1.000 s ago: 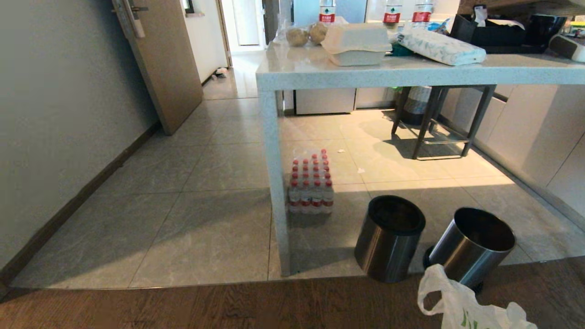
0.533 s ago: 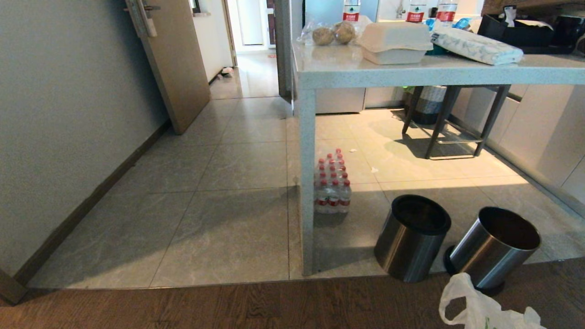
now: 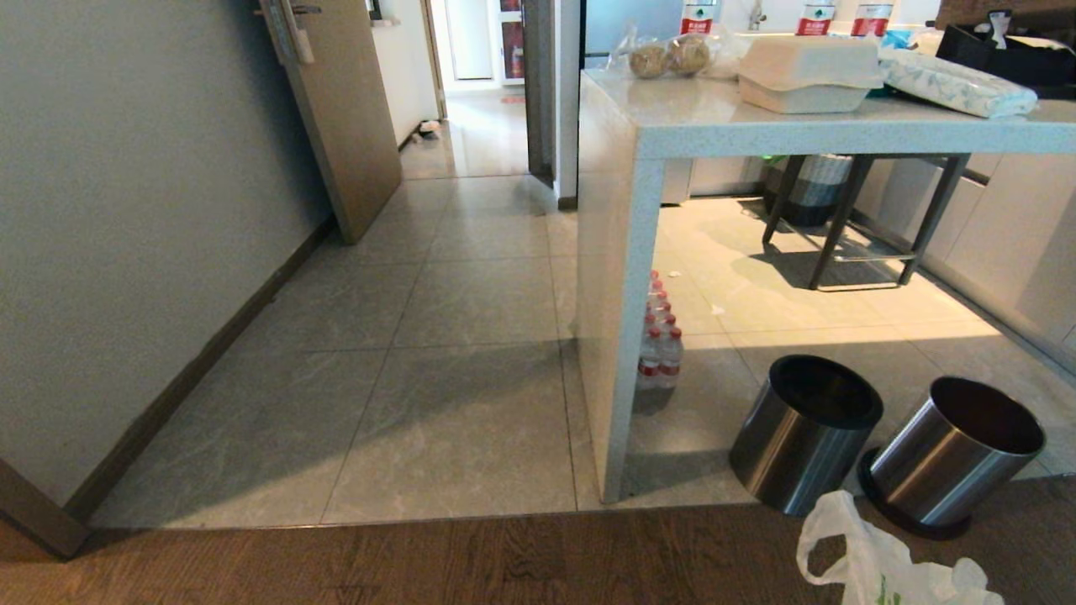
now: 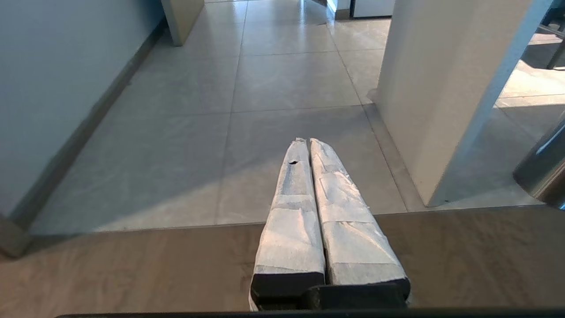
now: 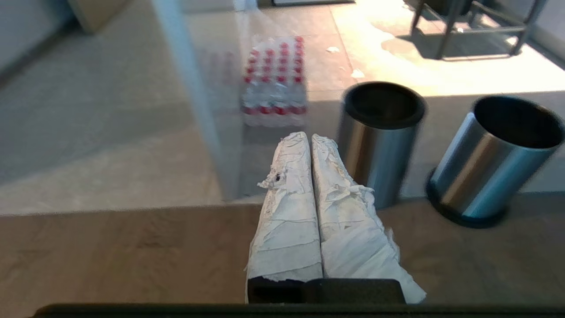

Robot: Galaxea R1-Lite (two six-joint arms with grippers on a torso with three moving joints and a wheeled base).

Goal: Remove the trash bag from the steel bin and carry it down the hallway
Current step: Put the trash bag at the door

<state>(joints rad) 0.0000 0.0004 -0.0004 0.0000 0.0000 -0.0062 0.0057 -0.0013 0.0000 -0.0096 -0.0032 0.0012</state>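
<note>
The trash bag (image 3: 874,570), white with green print and a loop handle standing up, shows at the lower right edge of the head view, over the wooden floor just in front of the bins; its lower part is cut off. The steel bin (image 3: 954,458) with the black base band leans beside a second steel bin (image 3: 803,433); both (image 5: 490,159) look empty inside. The tiled hallway (image 3: 471,277) runs off past the table leg. My left gripper (image 4: 307,141) is shut and empty above the floor edge. My right gripper (image 5: 309,136) is shut and empty, pointing toward the bins.
A white stone table (image 3: 756,126) with food boxes and bottles stands over the bins; its slab leg (image 3: 618,336) borders the hallway. A pack of water bottles (image 3: 660,336) sits under it. A tan door (image 3: 345,109) stands open on the left wall. A stool (image 3: 866,218) is behind.
The whole head view has shifted, so the table, bottles and bins now sit further right in the picture and more of the hallway shows. The bag stays at the lower right corner.
</note>
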